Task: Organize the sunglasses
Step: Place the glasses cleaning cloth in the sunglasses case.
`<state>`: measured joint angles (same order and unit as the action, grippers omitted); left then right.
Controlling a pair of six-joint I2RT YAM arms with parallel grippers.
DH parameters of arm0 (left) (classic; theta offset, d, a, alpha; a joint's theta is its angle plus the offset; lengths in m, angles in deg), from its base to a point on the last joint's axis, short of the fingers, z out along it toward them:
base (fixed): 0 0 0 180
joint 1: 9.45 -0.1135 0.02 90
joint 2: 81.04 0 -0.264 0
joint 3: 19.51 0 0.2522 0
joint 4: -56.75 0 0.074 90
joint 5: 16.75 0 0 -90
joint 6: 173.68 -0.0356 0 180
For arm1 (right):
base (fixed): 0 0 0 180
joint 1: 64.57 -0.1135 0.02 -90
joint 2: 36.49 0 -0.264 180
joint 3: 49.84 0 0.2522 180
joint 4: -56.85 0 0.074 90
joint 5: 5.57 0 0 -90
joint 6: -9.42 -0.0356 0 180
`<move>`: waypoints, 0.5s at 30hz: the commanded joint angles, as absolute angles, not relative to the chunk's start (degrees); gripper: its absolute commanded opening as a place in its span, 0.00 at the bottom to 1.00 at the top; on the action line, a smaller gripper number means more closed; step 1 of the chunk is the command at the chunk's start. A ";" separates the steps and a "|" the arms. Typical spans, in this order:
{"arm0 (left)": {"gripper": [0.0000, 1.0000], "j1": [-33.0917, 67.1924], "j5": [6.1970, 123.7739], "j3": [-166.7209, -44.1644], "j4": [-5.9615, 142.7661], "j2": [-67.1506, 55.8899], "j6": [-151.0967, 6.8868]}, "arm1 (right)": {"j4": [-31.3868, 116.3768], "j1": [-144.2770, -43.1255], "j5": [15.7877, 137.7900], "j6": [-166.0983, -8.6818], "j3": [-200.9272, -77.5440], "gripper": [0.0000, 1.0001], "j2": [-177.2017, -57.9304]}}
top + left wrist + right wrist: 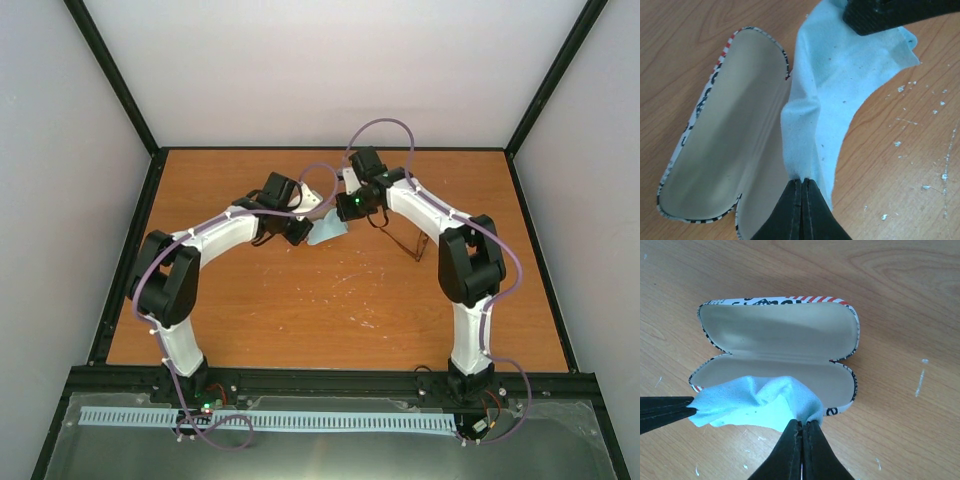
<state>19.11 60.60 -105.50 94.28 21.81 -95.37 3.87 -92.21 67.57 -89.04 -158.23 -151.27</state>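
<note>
The light blue cloth (840, 75) hangs between both grippers, just above and beside the open flag-patterned case (730, 125). My left gripper (802, 181) is shut on one corner of the cloth. My right gripper (802, 424) is shut on another corner (760, 402), over the near half of the case (775, 330), which is empty inside. The right gripper's fingers (890, 15) show at the top of the left wrist view. The sunglasses (418, 256) lie on the table just in front of the right forearm, thin and dark, partly hidden by it. The cloth (328, 230) shows mid-table.
The wooden table (330, 310) has black rails along its edges and pale walls behind. White specks (900, 90) dot the wood near the cloth. The left gripper's fingers (665, 410) enter the right wrist view from the left.
</note>
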 commanded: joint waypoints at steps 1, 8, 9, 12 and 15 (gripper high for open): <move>0.00 17.36 60.21 -105.60 93.40 19.85 -95.69 | 1.73 -92.94 66.64 -88.00 -161.83 0.03 -153.58; 0.01 16.27 59.59 -105.59 93.18 20.60 -96.22 | 0.50 -92.92 65.68 -87.96 -165.87 0.03 -156.77; 0.01 16.10 59.48 -105.61 93.14 20.65 -96.25 | 0.35 -92.96 65.59 -87.87 -166.49 0.03 -157.21; 0.00 15.55 59.09 -105.46 93.10 20.89 -96.25 | -0.38 -93.04 65.13 -87.74 -168.10 0.03 -158.68; 0.01 15.02 58.76 -105.35 93.09 21.23 -96.31 | -0.99 -93.05 64.60 -87.61 -169.62 0.03 -160.07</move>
